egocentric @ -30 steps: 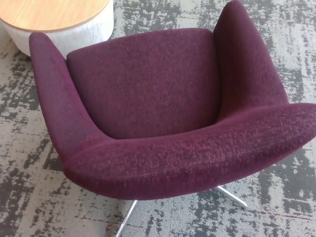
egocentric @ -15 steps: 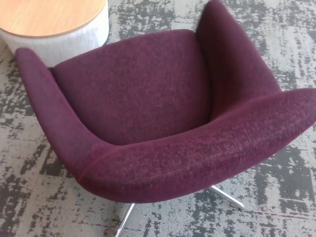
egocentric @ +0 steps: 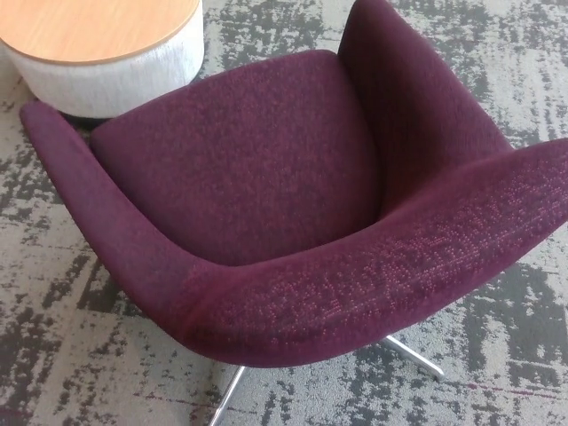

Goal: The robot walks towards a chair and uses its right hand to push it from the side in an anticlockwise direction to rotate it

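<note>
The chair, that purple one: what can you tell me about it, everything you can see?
The chair is a tub-shaped seat covered in dark plum woven fabric with lighter flecks. Its curved backrest runs along the lower edge of the picture, and two arms sweep up from it round a broad seat cushion. Thin shiny metal legs poke out beneath, resting on patterned grey carpet. It stands turned at an angle, its left arm tip close to a round wood-topped table. Nothing lies on it, and no robot hand shows.

Chair (egocentric: 257, 169) has turned further anticlockwise — slightly.
</note>
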### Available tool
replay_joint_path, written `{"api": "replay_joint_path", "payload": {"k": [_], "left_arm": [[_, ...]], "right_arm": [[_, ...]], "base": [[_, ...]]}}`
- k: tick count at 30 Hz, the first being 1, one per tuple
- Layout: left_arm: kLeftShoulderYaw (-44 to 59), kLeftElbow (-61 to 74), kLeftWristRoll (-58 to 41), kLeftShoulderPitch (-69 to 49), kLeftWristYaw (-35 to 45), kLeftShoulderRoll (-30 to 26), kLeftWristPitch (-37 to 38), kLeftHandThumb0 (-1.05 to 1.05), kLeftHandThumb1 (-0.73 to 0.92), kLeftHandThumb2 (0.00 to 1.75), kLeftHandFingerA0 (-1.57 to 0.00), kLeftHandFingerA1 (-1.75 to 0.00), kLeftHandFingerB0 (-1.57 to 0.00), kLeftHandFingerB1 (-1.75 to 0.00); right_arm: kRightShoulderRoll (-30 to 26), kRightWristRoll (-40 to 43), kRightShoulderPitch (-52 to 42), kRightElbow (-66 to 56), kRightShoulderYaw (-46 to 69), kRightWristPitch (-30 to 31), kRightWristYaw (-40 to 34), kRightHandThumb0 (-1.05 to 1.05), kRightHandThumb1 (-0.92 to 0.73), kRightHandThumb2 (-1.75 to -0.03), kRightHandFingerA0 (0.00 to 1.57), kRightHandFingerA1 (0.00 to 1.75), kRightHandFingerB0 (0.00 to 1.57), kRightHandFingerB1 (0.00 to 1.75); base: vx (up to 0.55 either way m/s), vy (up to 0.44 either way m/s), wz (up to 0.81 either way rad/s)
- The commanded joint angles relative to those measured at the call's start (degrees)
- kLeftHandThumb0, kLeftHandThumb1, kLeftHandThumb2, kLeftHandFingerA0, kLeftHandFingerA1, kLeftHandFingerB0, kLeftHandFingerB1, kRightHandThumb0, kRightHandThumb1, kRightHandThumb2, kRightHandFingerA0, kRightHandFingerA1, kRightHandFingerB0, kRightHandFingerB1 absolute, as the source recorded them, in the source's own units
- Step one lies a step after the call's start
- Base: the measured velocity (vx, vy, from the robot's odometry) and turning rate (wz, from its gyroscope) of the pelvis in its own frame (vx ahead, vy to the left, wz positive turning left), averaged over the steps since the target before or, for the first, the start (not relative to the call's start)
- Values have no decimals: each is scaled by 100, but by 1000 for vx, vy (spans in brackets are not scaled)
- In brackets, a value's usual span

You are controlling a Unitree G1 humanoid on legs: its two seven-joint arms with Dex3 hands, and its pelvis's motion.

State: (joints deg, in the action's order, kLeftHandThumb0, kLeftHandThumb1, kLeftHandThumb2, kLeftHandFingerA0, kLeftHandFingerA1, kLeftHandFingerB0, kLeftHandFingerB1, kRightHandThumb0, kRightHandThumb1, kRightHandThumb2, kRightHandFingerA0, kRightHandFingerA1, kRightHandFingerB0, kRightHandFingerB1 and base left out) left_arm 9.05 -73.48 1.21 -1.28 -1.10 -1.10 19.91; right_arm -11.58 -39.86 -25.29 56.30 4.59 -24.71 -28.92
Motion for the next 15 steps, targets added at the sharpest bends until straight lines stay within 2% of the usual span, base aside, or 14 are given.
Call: {"api": "replay_joint_path", "payload": {"k": [1,2,4,5,6,7,8,9,11,12,13,14,15], "left_arm": [[-291,-97,329,55,-462,3,-146,-105,32,110,-68,-174,-29,-130],[-463,-111,478,46,-503,13,-102,-105,37,103,-42,-168,-27,-134],[-681,-120,664,23,-576,-43,-27,-105,42,102,-39,-161,-29,-137],[-691,-139,622,23,-685,2,-104,-105,35,107,-59,-167,-32,-141],[-739,-140,644,23,-737,2,-115,-105,36,109,-39,-170,-33,-147],[-809,-139,688,22,-800,-6,-117,-105,36,109,-39,-170,-33,-147],[-824,-153,677,35,-800,6,-189,-105,36,107,-25,-152,-29,-141],[-856,-173,662,42,-819,34,-287,-105,36,109,-41,-163,-31,-140],[-821,-178,560,39,-848,78,-336,-105,31,112,-40,-156,-32,-136],[-806,-181,515,51,-829,91,-374,-105,31,111,-31,-149,-30,-134],[-817,-184,515,59,-809,93,-388,-105,31,111,-31,-149,-30,-134],[-797,-181,483,47,-768,97,-379,-105,28,125,-11,-102,-29,-105],[-762,-177,433,22,-711,100,-359,-105,28,125,-11,-102,-29,-105]], "right_arm": [[234,1386,162,696,332,-417,1170,-56,-58,-87,53,70,13,42],[344,1607,114,734,437,-371,1373,-48,-72,-61,61,65,18,27],[329,1602,89,646,407,-348,1440,-51,-71,-62,56,64,18,28],[344,1746,110,624,480,-350,1629,-55,-70,-62,47,53,19,28],[335,1760,117,626,477,-399,1657,-57,-72,-61,43,52,20,30],[319,1761,123,629,462,-471,1673,-57,-72,-61,43,52,20,30],[320,1776,129,619,463,-473,1687,-55,-72,-61,42,51,22,31],[336,1857,108,553,488,-445,1751,-57,-73,-62,44,52,22,31],[375,2027,-4,391,536,-415,1896,-57,-72,-62,45,52,21,30],[403,2135,-32,362,580,-402,1988,-58,-71,-61,51,51,22,30],[429,2230,-30,372,632,-377,2067,-58,-71,-61,51,51,22,30],[428,2247,-57,387,633,-426,2076,-60,-71,-62,47,50,23,30],[419,2244,-102,407,618,-509,2068,-60,-71,-62,47,50,23,30]], "base": [[0,0,0],[0,0,0],[0,0,0],[0,0,0],[0,0,0],[0,0,0],[0,0,0],[0,0,0],[0,0,0],[0,0,0],[0,0,0],[0,0,0],[0,0,0]]}}
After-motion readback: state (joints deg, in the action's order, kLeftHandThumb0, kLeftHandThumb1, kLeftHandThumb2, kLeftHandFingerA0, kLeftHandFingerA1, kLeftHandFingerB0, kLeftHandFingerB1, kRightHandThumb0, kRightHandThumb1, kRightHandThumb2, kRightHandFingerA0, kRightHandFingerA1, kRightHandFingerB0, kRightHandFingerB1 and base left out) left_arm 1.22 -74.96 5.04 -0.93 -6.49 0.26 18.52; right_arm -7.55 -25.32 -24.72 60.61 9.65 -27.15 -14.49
